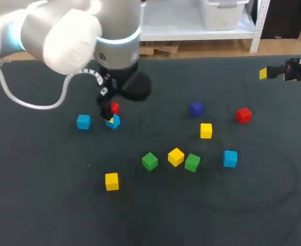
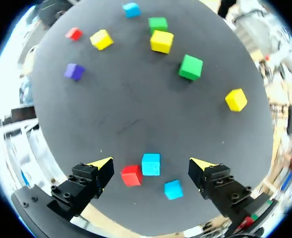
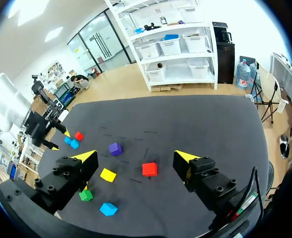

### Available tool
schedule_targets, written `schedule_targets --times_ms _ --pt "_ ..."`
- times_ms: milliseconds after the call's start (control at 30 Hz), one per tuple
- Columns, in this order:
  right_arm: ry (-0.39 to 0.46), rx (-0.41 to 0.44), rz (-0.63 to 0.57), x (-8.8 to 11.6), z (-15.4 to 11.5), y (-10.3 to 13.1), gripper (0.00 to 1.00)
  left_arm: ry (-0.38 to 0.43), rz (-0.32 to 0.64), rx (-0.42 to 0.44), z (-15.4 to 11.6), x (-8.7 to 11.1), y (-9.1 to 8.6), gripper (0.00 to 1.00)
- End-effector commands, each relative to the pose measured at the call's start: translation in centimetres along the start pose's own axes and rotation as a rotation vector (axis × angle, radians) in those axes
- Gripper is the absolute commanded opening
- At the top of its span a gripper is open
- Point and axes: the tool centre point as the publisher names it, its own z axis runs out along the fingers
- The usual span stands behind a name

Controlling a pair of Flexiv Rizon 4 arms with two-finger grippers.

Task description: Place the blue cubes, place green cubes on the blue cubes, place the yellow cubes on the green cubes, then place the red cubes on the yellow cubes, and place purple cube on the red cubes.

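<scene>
Left fingers (image 2: 106, 163): wide open, holding nothing.
Between them: blue cube (image 2: 151, 164), red cube (image 2: 131, 175) just beside it.
Right fingers (image 3: 89, 157): wide open, empty, above the desk (image 3: 195, 119).

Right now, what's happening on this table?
The left gripper is open and low over the table, with a blue cube between its yellow tips and a red cube right beside that cube. The right gripper is open and empty, near the table's right edge. Nothing is stacked yet: every cube, the purple cube included, lies singly on the table.
</scene>
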Motion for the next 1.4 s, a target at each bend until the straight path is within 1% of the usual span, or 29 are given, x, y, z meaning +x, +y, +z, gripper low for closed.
schedule_targets --times_ms 33,167,400,533,733,967,1267,1400 --pt "-0.001 0.003 0.0 0.0 0.0 0.0 1.0 0.065 0.283 -0.001 1.8 -0.4 0.8 1.0" --pt "-0.001 0.003 0.0 0.0 0.0 0.0 1.0 0.054 0.295 0.012 3.5 -0.3 0.9 1.0" --pt "-0.001 0.003 0.0 0.0 0.0 0.0 1.0 0.02 0.268 0.017 5.1 0.1 0.9 1.0" --pt "-0.001 0.003 0.0 0.0 0.0 0.0 1.0 0.002 0.218 0.004 5.2 0.9 0.6 1.0" --pt "-0.001 0.003 0.0 0.0 0.0 0.0 1.0 -0.025 0.154 0.01 5.7 2.0 0.0 1.0" --pt "-0.001 0.003 0.0 0.0 0.0 0.0 1.0 -0.034 0.137 0.025 6.1 2.2 -0.7 1.0" --pt "-0.001 0.003 0.0 0.0 0.0 0.0 1.0 -0.042 0.069 0.047 6.4 2.7 -1.0 1.0" --pt "-0.001 0.003 0.0 0.0 0.0 0.0 1.0 -0.055 0.018 0.066 6.6 3.0 -0.8 1.0"
